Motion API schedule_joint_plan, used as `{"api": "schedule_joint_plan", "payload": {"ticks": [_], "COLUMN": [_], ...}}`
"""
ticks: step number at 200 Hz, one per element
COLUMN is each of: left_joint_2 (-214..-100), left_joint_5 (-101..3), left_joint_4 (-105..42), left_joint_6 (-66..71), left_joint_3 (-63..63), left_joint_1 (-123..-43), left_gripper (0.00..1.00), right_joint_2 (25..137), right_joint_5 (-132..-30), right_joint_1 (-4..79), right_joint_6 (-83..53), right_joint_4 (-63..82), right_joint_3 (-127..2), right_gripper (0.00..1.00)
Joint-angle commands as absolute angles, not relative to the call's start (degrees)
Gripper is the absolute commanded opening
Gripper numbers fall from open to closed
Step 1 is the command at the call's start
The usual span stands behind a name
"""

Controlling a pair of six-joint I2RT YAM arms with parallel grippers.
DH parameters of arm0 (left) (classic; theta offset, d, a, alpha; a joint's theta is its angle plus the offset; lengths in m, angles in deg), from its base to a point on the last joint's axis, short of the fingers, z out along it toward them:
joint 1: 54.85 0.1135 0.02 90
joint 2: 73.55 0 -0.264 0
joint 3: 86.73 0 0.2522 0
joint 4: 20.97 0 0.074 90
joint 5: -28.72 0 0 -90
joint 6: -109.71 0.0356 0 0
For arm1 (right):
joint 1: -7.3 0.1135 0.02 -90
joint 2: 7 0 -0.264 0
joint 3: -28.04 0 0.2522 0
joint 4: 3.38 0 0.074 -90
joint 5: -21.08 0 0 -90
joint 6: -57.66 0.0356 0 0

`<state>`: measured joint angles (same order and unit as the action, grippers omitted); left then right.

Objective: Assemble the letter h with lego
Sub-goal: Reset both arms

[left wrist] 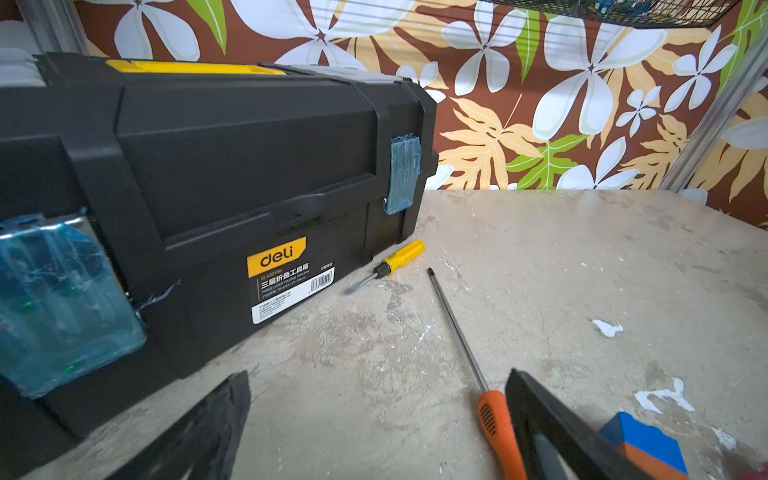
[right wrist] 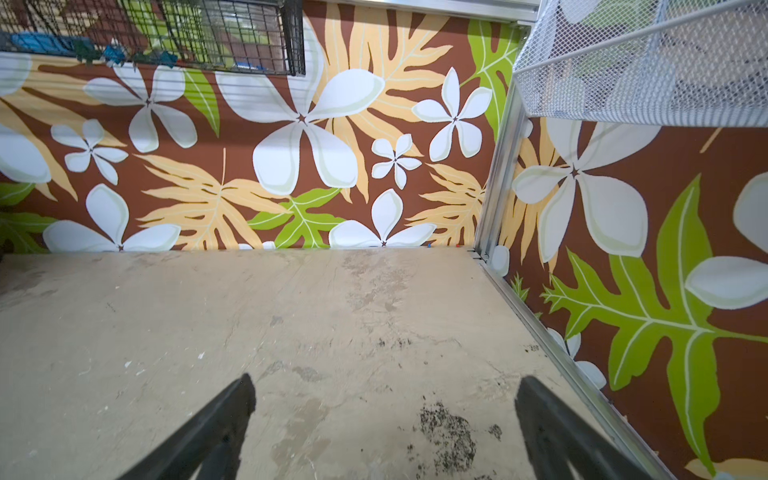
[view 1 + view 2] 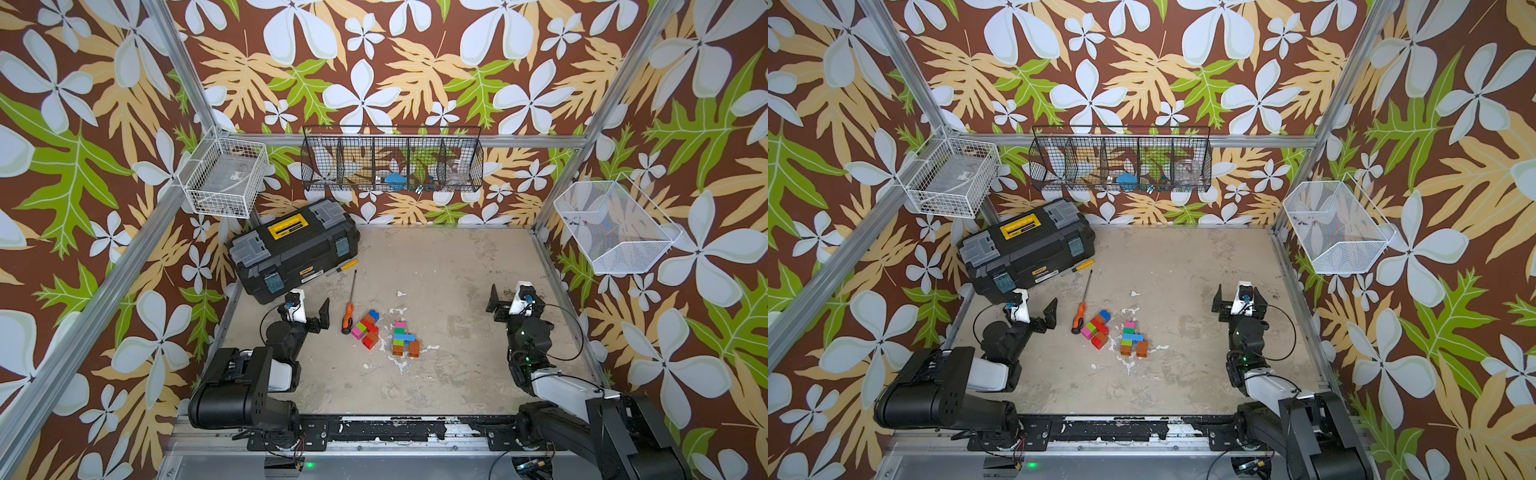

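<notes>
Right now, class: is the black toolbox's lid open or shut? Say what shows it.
Shut. The toolbox lid sits flat on its body in both top views, with no gap showing.

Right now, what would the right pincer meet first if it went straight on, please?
Nothing stands in its line: the open right pincer faces only bare table, then the floral back wall. Depth is unclear, so it might touch the table first.

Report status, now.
Left tool, right tool open, empty. Letter h lies assembled, spare lego pile beside. Orange-handled screwdriver by the pile.
</notes>
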<state>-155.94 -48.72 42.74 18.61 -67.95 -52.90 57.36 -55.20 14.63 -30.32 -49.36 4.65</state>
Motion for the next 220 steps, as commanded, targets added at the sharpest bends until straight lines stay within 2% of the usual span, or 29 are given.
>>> {"api": "schedule_joint_plan", "payload": {"ticks": [1, 19, 49, 79, 100, 120, 137, 220], "left_joint_2": [-157.4, -156.0, -156.6, -156.4, -156.2, -156.2, -156.1, -156.1], "left_joint_5": [-47.2, -48.2, -48.2, -48.7, -49.3, -50.0, -50.4, -50.6], "left_joint_4": [45.9, 42.1, 43.9, 44.4, 44.4, 44.5, 44.5, 44.6], "left_joint_6": [18.6, 19.2, 18.8, 19.5, 19.8, 20.1, 20.5, 20.3], "left_joint_3": [-66.7, -66.2, -66.6, -67.0, -67.2, -67.3, -67.3, -67.3], "left_joint_1": [-53.1, -53.1, -53.2, -53.9, -54.4, -54.8, -55.3, -55.3], "left_gripper": [1.00, 1.00, 1.00, 1.00, 1.00, 1.00, 1.00, 1.00], "right_joint_2": [55.1, 58.1, 64.2, 73.6, 80.0, 77.6, 79.0, 77.5], "right_joint_5": [-56.7, -53.1, -57.3, -56.6, -55.7, -58.1, -56.9, -56.8], "right_joint_1": [14.6, 14.4, 14.4, 13.3, 11.4, 11.3, 11.0, 10.4], "right_joint_6": [-26.1, -26.9, -34.3, -32.6, -30.8, -30.8, -30.5, -29.4], "right_joint_4": [-42.7, -53.2, -59.7, -54.0, -72.4, -60.9, -64.8, -60.9], "right_joint_3": [5.2, 11.0, 8.7, 1.4, 7.7, 3.9, 4.9, 3.9], "right_gripper": [1.00, 1.00, 1.00, 1.00, 1.00, 1.00, 0.99, 1.00]}}
